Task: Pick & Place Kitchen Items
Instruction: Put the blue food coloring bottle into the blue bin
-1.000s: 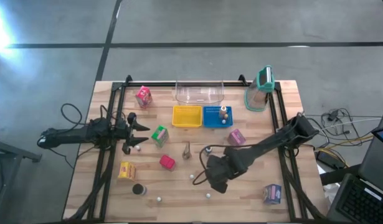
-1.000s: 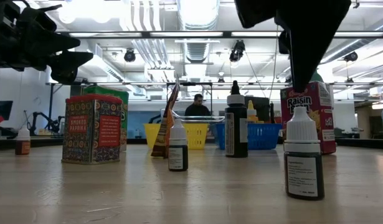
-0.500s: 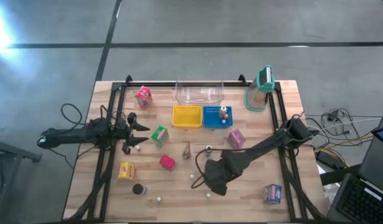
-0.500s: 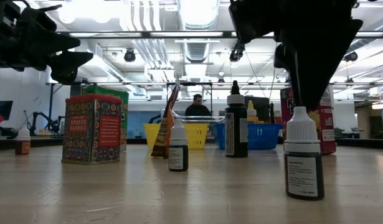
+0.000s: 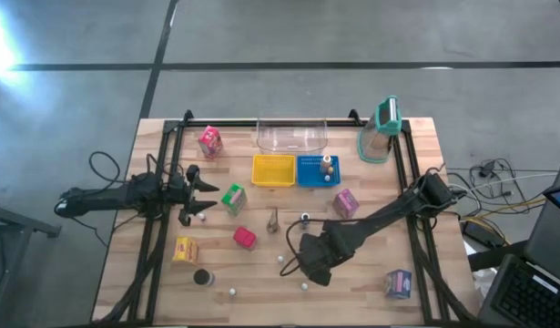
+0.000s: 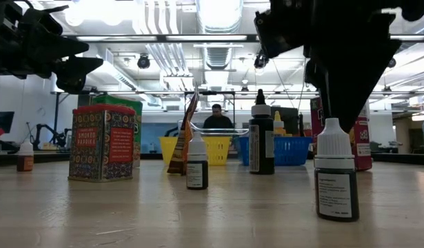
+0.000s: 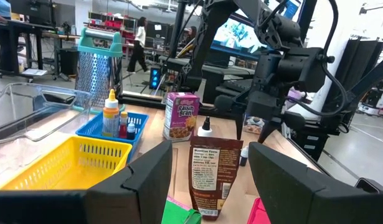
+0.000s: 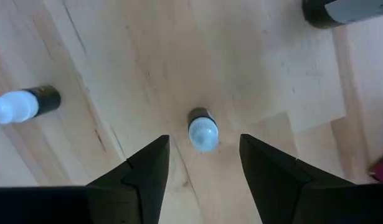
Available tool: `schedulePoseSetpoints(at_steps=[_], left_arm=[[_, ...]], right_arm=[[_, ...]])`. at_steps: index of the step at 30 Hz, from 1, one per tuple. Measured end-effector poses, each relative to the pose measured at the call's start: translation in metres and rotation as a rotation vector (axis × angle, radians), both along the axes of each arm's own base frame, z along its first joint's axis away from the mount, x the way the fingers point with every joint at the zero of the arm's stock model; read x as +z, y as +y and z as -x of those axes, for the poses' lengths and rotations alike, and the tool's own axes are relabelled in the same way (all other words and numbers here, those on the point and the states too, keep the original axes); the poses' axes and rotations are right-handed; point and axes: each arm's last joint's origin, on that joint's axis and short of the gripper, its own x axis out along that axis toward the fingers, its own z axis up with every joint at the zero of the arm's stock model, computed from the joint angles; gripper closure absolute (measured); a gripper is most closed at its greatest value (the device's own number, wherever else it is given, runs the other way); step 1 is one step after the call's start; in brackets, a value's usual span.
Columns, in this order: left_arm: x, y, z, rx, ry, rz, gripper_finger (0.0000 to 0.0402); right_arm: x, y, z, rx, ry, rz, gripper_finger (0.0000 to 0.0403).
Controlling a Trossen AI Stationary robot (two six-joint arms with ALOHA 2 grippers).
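Two hands show for you here: your right hand (image 5: pixel 300 263), fingers spread open, hangs over a small dark dropper bottle with a white cap (image 8: pixel 202 129) that stands upright on the wooden tabletop (image 5: pixel 261 273), near its front edge, framed between the fingers in the right wrist view and not touched. A second ago that hand sat a little higher; it has come down toward the bottle and its fingers stand wider. Your left hand (image 5: pixel 202 196), part open and empty, waits by the left rail, unmoved. In the low view the right hand's dark bulk covers most of the purple raisin-bran carton (image 6: pixel 360 141) and sits just above the bottle's cap; contact there is hard to judge. The other cartons and bottles lie as before.
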Motion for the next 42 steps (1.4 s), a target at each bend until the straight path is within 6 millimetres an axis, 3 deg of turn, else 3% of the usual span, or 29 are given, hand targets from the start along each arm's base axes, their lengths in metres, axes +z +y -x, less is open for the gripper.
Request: schedulePoseSetpoints(at_steps=[11,20,34,42], left_arm=[[0.000,0.000,0.000,0.000,0.000,0.000,0.0183],[0.000,0.000,0.000,0.000,0.000,-0.001,0.0183],[0.000,0.000,0.000,0.000,0.000,-0.001,0.0183],[0.000,0.000,0.000,0.000,0.000,-0.001,0.0183]], right_arm=[[-0.019,-0.003,0.008,-0.022,0.011,0.017,0.0245],[-0.020,-0.002,0.006,-0.022,-0.006,0.014,0.0266],[-0.020,-0.001,0.005,-0.025,-0.025,0.004,0.0240],[-0.020,-0.001,0.005,-0.019,-0.024,0.005,0.0283]])
